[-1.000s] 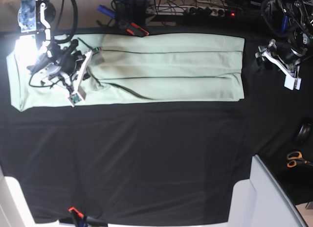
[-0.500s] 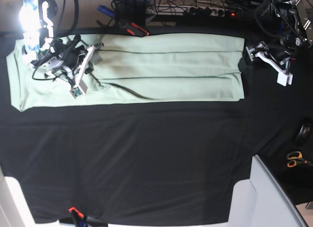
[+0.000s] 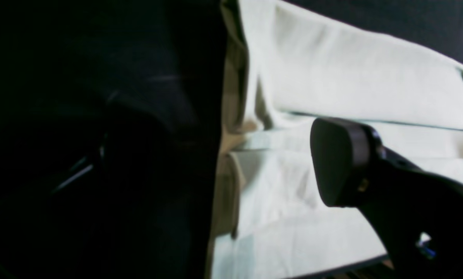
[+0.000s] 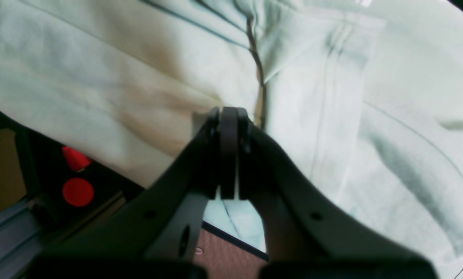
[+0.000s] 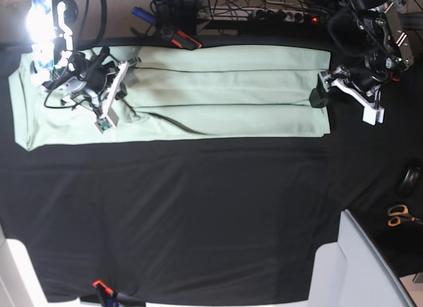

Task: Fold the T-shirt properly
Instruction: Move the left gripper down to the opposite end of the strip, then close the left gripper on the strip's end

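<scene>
T-shirt [image 5: 218, 88] flat on black cloth [image 5: 198, 214]

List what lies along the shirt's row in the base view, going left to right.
Right arm's tool, over the left end of the T-shirt → the long folded T-shirt → left arm's tool at the shirt's right edge → scissors lower down at the far right.

Surface [image 5: 198, 208]: draped in black cloth.
Scissors [image 5: 398, 216]: orange-handled, seen at right edge.
Clamp [image 5: 180, 38]: red-tipped, found top centre.
Power strip [image 5: 284, 16]: laid along the top.
</scene>
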Robot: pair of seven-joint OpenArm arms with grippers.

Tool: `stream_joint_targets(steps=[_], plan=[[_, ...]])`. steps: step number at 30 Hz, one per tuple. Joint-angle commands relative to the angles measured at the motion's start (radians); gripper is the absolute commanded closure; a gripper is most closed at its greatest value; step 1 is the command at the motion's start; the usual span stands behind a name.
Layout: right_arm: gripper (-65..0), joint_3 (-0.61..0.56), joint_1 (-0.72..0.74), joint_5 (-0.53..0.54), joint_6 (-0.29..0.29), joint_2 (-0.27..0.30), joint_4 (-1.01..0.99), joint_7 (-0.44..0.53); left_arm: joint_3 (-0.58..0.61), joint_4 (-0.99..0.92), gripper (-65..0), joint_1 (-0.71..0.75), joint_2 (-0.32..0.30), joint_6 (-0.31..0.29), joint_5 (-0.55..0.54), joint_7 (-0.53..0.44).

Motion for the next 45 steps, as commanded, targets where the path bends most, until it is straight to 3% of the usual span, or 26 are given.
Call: stream_joint_targets(steps=[1,5,11,23,25,29,31,38,45], plan=[[0.0,0.002,0.004,0.008,0.002,0.004,0.014,0.015,0.004,-0.001,-64.0,-0.010,0.011,-0.007,0.030,0.029],[0.0,0.002,0.004,0.008,0.002,0.004,0.014,0.015,0.011,0.004,-64.0,-0.015,0.039,-0.007,0.074,0.029],[0.0,0.002,0.004,0.008,0.002,0.002,0.014,0.015,0.077,0.004,-64.0,-0.004,0.047,-0.007,0.065,0.033],[0.0,0.002,0.002,0.008,0.002,-0.001,0.013,0.015,0.083,-0.002,-63.2,-0.003,0.094,-0.007,0.073,0.036],[0.0,0.002,0.002,0.008,0.002,-0.001,0.013,0.015,0.083,-0.004,-57.8,-0.003,0.096,-0.007,0.073,0.036],[0.0,0.002,0.002,0.008,0.002,-0.001,0.013,0.015,0.083,-0.004,-40.8,-0.003,0.094,-0.007,0.073,0.035],[0.0,0.002,0.002,0.008,0.002,-0.001,0.013,0.015,0.083,-0.004,-36.3,-0.003,0.093,-0.007,0.073,0.033],[0.0,0.002,0.002,0.006,0.002,-0.001,0.013,0.017,0.074,-0.005,-24.9,-0.003,0.094,-0.007,0.073,0.030],[0.0,0.002,0.002,0.006,0.002,0.002,0.011,0.017,0.073,-0.005,-24.2,-0.012,0.094,-0.007,0.073,0.029]])
